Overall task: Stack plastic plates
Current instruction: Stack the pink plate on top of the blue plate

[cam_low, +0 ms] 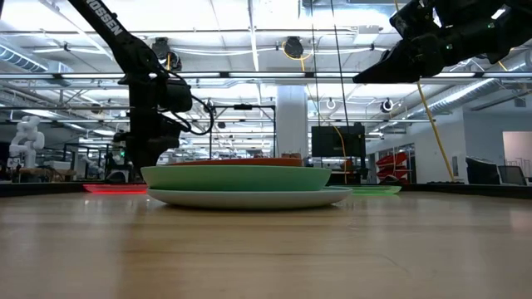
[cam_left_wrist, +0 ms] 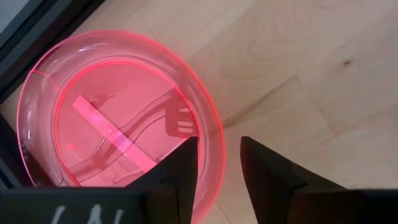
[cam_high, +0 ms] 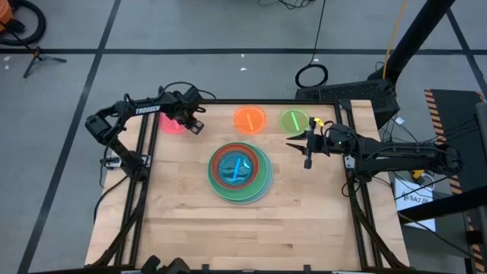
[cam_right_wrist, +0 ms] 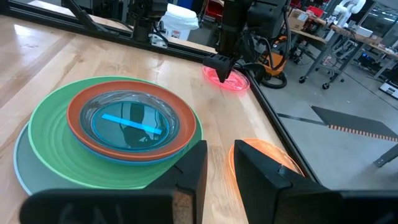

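Observation:
A small pink plate (cam_left_wrist: 112, 118) lies flat on the table near its far left corner (cam_high: 172, 122). My left gripper (cam_left_wrist: 219, 140) points down over the plate's right rim and is open, one finger above the plate's inside and one outside the rim. In the middle of the table stands a stack (cam_high: 240, 171): a large light blue plate, a green one, a blue one, a red-orange one and a small teal one on top. An orange plate (cam_high: 249, 119) and a lime plate (cam_high: 294, 121) lie at the far edge. My right gripper (cam_high: 307, 148) hangs open and empty well above the table, right of the stack. My left gripper comes from above, fingers pointing down, and straddles the pink plate's right rim (cam_left_wrist: 214, 152). The plate lies flat on the table. Whether a fingertip touches the plate I cannot tell.
A black frame rail (cam_high: 251, 103) runs along the table's far edge just behind the small plates. Bare wood lies between the stack and the near edge (cam_high: 243, 236). Beyond the table, the low view shows shelves and other equipment.

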Available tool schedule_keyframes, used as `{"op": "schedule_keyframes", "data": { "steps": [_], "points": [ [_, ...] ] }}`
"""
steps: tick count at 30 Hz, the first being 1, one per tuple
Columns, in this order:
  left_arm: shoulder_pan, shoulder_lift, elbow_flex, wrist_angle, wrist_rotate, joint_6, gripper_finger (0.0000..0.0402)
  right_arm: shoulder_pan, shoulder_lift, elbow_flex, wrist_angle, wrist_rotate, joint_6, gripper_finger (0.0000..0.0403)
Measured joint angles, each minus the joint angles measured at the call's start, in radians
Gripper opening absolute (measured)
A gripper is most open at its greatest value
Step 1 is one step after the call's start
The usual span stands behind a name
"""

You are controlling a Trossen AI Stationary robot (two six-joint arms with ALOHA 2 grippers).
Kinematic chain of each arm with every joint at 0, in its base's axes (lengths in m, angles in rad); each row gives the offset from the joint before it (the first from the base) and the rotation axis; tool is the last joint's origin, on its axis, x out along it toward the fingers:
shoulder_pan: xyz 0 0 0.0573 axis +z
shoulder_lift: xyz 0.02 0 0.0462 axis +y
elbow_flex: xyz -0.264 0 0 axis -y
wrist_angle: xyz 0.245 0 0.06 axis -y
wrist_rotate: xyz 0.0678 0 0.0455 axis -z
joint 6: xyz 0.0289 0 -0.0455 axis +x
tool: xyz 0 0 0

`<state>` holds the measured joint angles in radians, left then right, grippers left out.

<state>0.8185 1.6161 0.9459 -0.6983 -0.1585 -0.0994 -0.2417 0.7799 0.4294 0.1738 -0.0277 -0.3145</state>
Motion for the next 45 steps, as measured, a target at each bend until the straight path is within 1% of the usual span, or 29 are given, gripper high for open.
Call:
{"op": "schedule_keyframes", "data": {
  "steps": [16, 25, 34, 39, 45],
  "points": [
    [0.001, 0.0, -0.014, 0.022, 0.0, -0.039, 0.0129, 0.0, 0.0, 0.0, -0.002, 0.0, 0.007, 0.0073],
    [0.001, 0.0, -0.014, -0.079, 0.0, -0.071, 0.0129, 0.0, 0.0, 0.0, -0.003, 0.0, 0.014, 0.0073],
    [0.023, 0.0, -0.015, -0.074, 0.004, -0.055, 0.0129, 0.0, 0.0, 0.0, -0.012, 0.0, 0.015, 0.0073],
    [0.042, 0.001, -0.081, -0.001, 0.067, -0.053, 0.0129, 0.0, 0.0, 0.0, -0.014, 0.0, 0.015, 0.0073],
    [0.044, -0.002, -0.124, 0.034, 0.035, -0.084, 0.0129, 0.0, 0.0, 0.0, -0.024, 0.0, 0.015, 0.0073]
  ]
}}
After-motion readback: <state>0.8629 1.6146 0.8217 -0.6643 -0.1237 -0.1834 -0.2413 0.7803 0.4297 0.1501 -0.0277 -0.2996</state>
